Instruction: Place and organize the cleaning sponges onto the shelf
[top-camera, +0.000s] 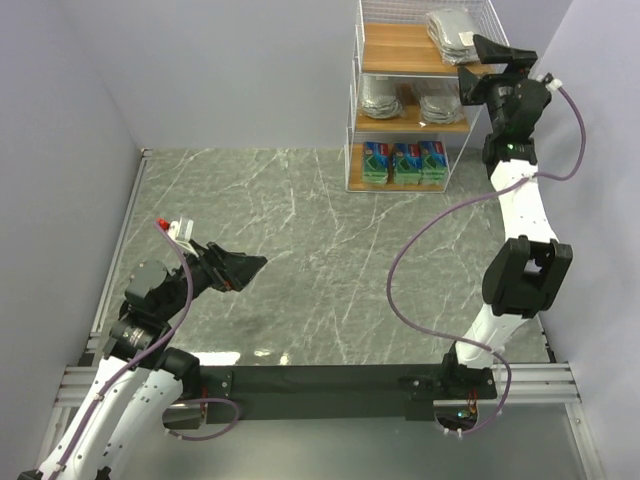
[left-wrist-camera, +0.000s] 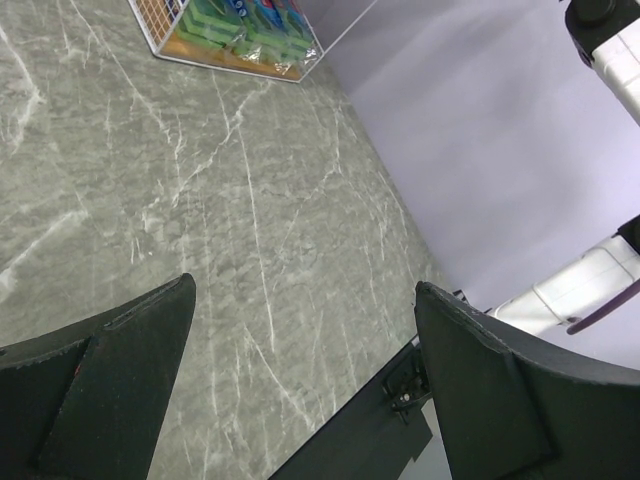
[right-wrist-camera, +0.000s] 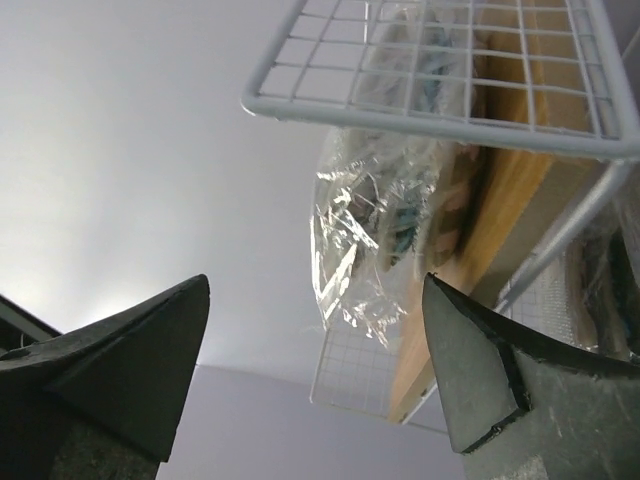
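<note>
Top external view:
- The shelf (top-camera: 395, 45) stands at the far right of the surface (top-camera: 300, 220).
- Bottom tier: three green packs (top-camera: 404, 161), side by side.
- Middle tier: two middle silver packs (top-camera: 380, 98), side by side.
- Top tier: one top silver pack (top-camera: 452, 28), toward the right.
- The right hand (top-camera: 476, 58) is raised at the shelf's right front, level with the top tier and just beside its board. Its fingers are spread and hold nothing.
- The left hand (top-camera: 255, 265) is held well above the near left of the surface, well apart from the shelf. Its finger gap cannot be judged from this angle.

Left wrist view:
- The left hand (left-wrist-camera: 305, 290) has its fingers set wide with nothing between them; only bare surface (left-wrist-camera: 250, 200) shows in the gap.
- The green packs (left-wrist-camera: 245, 30) show at the top edge, inside the shelf (left-wrist-camera: 160, 25) mesh.
- The white right arm (left-wrist-camera: 570, 290) is at the right edge.

Right wrist view:
- The right hand (right-wrist-camera: 315, 285) has its fingers wide and is empty.
- Beyond the gap, the top silver pack (right-wrist-camera: 385, 230) lies in crinkled clear wrap on the wooden board of the shelf (right-wrist-camera: 510, 210). The wrap hangs past the board's edge, and wire mesh is overhead.
- No contact between the fingers and the pack is visible.
</note>
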